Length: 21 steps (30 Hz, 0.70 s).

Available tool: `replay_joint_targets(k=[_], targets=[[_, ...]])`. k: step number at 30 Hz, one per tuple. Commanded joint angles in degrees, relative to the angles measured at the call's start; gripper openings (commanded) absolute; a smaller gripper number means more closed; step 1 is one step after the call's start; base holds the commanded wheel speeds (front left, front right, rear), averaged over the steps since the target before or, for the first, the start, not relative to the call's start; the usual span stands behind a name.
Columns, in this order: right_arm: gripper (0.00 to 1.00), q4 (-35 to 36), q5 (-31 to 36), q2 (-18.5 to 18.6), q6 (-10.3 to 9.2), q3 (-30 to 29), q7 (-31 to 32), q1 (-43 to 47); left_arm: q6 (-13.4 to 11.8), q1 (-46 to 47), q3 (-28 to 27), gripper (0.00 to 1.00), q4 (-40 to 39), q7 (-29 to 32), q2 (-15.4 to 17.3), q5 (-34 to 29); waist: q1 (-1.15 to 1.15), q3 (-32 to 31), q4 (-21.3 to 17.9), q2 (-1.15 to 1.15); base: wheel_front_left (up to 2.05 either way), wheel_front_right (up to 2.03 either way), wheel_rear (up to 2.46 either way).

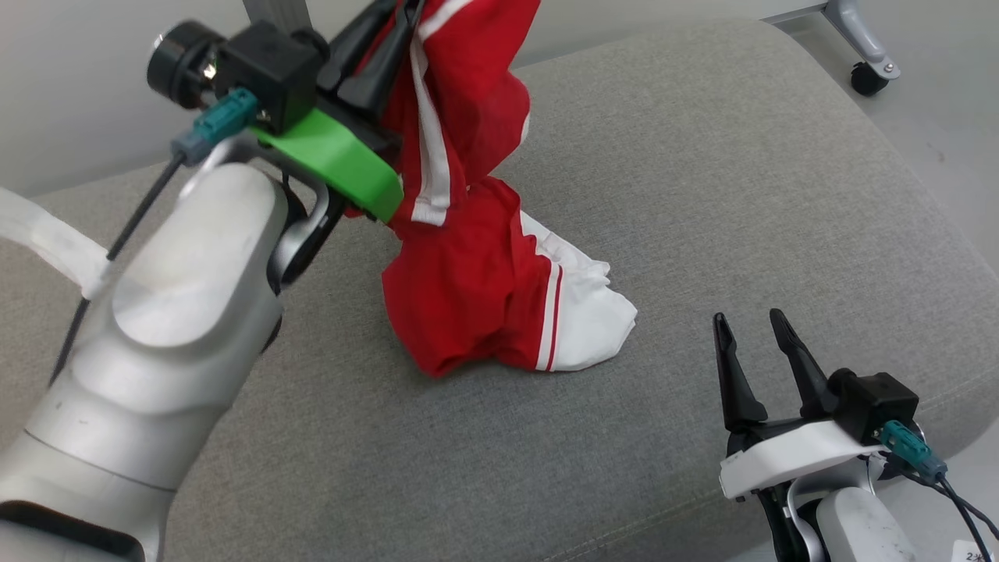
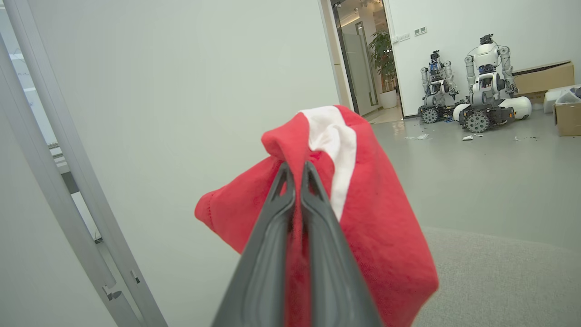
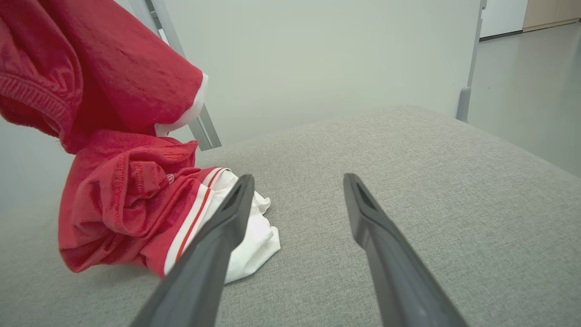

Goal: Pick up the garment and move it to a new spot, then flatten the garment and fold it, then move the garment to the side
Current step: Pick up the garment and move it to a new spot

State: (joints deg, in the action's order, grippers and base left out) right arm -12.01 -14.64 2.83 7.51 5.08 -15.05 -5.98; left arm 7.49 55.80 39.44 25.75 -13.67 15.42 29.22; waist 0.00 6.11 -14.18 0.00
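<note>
My left fingers (image 1: 363, 47) are closed tight on the garment (image 1: 468, 281), with a fold of the red cloth pinched between them; in the left wrist view the two dark fingers (image 2: 290, 195) stand together and a bunch of the cloth (image 2: 372, 218), red with one white band, sticks out past their tips. This grip is raised at the far side of the scene, a little left of the middle, above the grey cushion (image 1: 741, 172). The garment hangs down from it in a twisted column; its lower part rests on the cushion near the middle, a little to the left, in a crumpled heap. A white part with thin red stripes lies at the right side of this heap, touching the cushion.

My right fingers (image 1: 784, 336) are spread apart and hold nothing; they are at the near right, over the cushion, and well apart from the garment. In the right wrist view these fingers (image 3: 236, 204) point along the cushion toward the far wall, and the garment (image 3: 118, 200) is to their left; its ribbed waistband shows in the lifted part at the top.

A green bracket (image 1: 343, 156) sits on my left wrist; a castor wheel (image 1: 868, 76) stands on the floor at the far right; two other robots (image 2: 485, 86) stand by a white wall in the left wrist view.
</note>
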Motion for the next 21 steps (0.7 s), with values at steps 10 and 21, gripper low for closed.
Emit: replay_joint_targets(k=[10, 21], targets=[[1.00, -0.06, -1.15, 0.10, -0.04, -0.17, -0.19, 0.69, -0.01, 13.82, -0.64, 0.00, -3.78, 1.83, 2.88, 2.51, 0.00, -0.09, -0.12, 0.00, 0.00, 0.00, 0.00], [1.00, -0.05, -0.82, 0.10, -0.04, -0.60, -0.19, 0.58, -1.48, 10.64, -1.73, 0.00, -5.95, 0.78, 4.43, 4.27, 0.00, -0.60, 4.45, 0.00, 0.00, 0.00, 0.00]])
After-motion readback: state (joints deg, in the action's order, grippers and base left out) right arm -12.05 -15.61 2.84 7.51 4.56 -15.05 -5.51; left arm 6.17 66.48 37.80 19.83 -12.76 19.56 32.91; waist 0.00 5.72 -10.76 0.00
